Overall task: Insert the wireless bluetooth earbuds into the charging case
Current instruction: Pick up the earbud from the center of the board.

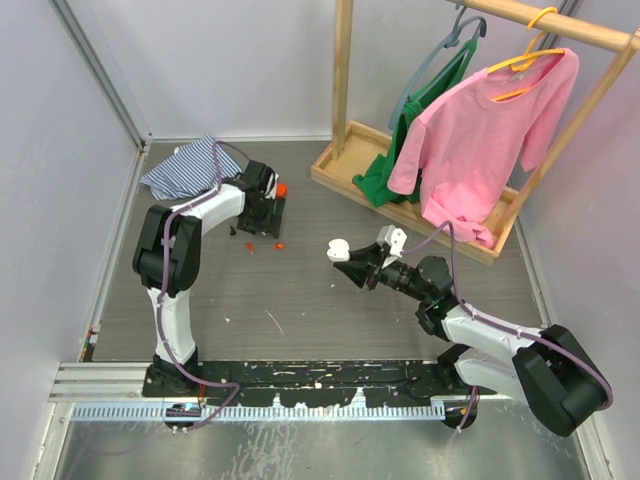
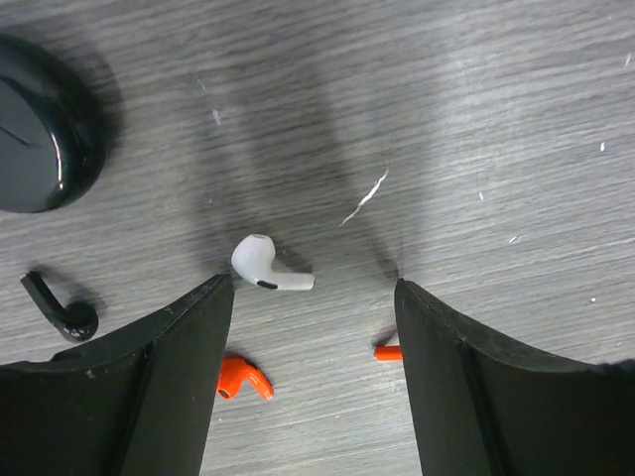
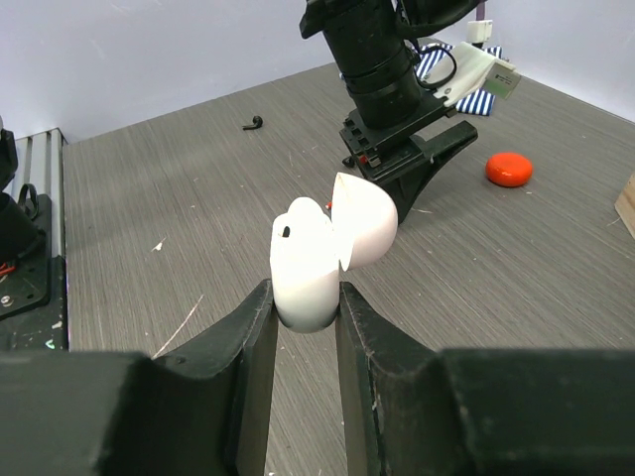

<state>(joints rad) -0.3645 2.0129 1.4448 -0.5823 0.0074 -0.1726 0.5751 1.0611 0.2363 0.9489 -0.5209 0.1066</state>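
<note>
Just past my left tool (image 1: 262,225), slightly to its right, a red puck (image 1: 282,188) sits on the grey bench (image 1: 300,300). Farther out and to the left of that tool lies a crumpled striped cloth (image 1: 185,165). A glossy black puck (image 2: 40,124) rests ahead and left of the same tool, and a thin white scratch (image 2: 365,196) marks the bench just ahead of it. Well beyond my right tool (image 1: 345,258), to its right, a wooden rack (image 1: 343,70) carries a pink shirt (image 1: 480,140) on a yellow hanger (image 1: 520,63) and a green garment (image 1: 375,180) on a grey hanger (image 1: 455,30).
</note>
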